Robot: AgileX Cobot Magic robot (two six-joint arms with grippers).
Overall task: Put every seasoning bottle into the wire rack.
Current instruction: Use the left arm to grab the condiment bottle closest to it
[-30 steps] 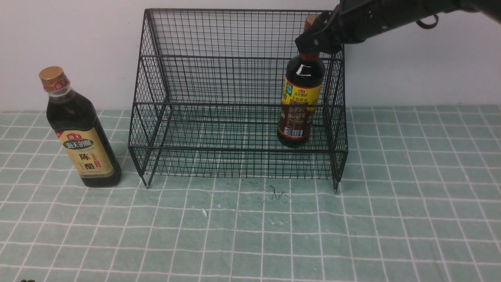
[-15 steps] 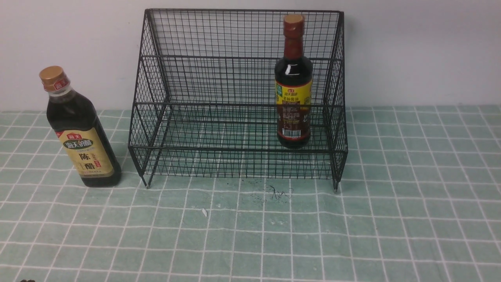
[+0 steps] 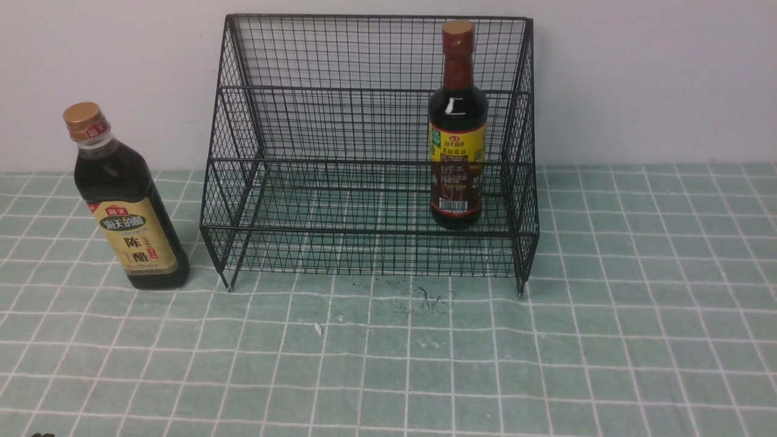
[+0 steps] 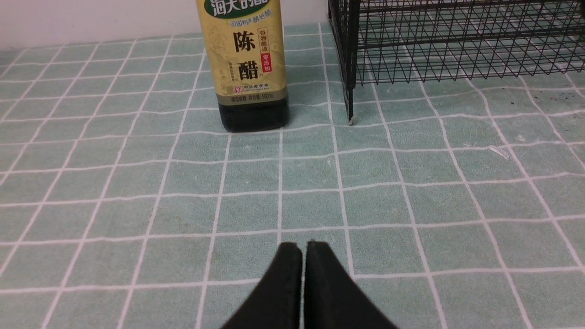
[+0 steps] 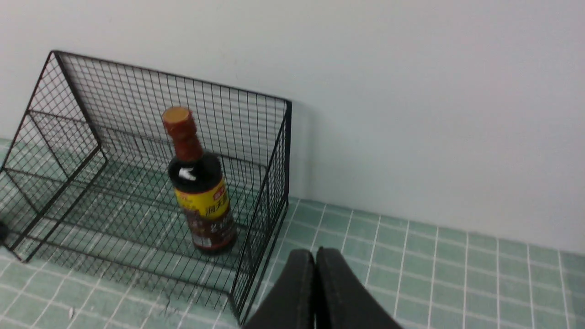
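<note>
Well, the slim long-necked bottle (image 3: 458, 139) of dark liquid, with its reddish-brown cap and yellow label, stands upright inside the large black wire-mesh stepped rack (image 3: 364, 233). It sits on the lower front tier, near the right side wall; whether it touches the wire I cannot tell. Nothing holds it.

The broad bottle (image 3: 130, 206) of dark liquid, with its gold cap and tan label, is outside the rack. It stands upright on the green cloth (image 3: 607, 340) with white grid lines, just beside the rack's left front leg and not touching it.

The rack rests on short legs on that cloth, its tall back close to the plain white wall (image 3: 637, 79). Apart from the slim bottle, both tiers are bare.

From its own wrist camera, the left gripper (image 4: 299, 246) sits low over the cloth with its black fingers pressed together on nothing, pointing toward the broad bottle and well apart from it. The right gripper (image 5: 315, 251) is likewise closed up tight and empty, raised off to the rack's right side, clear of the wire. Neither arm shows from the front.

On the cloth before the rack lie a small white scrap (image 3: 317, 328) and a patch of dark specks (image 3: 431, 298).
</note>
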